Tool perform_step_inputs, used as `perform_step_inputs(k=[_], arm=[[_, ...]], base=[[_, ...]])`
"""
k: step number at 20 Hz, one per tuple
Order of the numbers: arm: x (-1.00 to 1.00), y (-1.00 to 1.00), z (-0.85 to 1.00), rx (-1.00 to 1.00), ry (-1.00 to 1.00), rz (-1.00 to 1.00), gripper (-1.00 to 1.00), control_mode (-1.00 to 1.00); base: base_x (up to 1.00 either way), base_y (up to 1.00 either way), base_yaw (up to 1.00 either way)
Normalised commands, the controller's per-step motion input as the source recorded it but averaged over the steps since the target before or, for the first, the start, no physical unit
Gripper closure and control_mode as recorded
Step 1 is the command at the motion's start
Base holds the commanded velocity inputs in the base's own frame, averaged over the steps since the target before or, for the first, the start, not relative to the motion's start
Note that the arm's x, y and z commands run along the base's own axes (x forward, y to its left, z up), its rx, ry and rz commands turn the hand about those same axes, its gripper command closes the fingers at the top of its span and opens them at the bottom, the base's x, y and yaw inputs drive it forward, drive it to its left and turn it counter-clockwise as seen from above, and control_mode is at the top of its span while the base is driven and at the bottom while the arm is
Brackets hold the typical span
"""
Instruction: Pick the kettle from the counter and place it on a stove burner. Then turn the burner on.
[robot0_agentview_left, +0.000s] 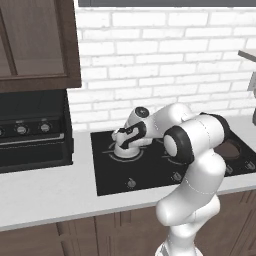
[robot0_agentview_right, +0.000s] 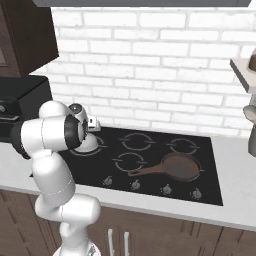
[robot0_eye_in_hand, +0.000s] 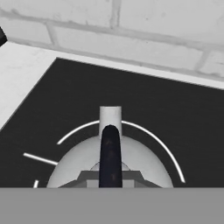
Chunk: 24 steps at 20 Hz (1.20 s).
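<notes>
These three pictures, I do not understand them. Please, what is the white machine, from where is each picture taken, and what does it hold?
It is a white robot arm in a simulated kitchen. Two pictures come from cameras behind the arm, on its left and right. The third looks along the gripper itself. The gripper is shut on the kettle, a small grey dome that sits over the stove burner, a ring drawn in the black cooktop. A brown frying pan lies on another ring. The counter surrounds the cooktop.
</notes>
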Motion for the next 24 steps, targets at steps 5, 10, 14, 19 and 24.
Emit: perform_step_inputs(k=[5, 10, 14, 19, 24], arm=[[0.0, 0.0, 0.0, 0.0, 0.0, 0.0, -1.0, -1.0], [0.0, 0.0, 0.0, 0.0, 0.0, 0.0, -1.0, -1.0], [0.0, 0.0, 0.0, 0.0, 0.0, 0.0, -1.0, -1.0], [0.0, 0.05, 0.23, -0.05, 0.0, 0.0, -1.0, -1.0], [-0.1, 0.0, 0.91, -0.04, 0.01, 0.0, -1.0, -1.0]], base=[[0.0, 0.0, 0.0], [0.0, 0.0, 0.0], [0.0, 0.0, 0.0], [0.0, 0.0, 0.0], [0.0, 0.0, 0.0]])
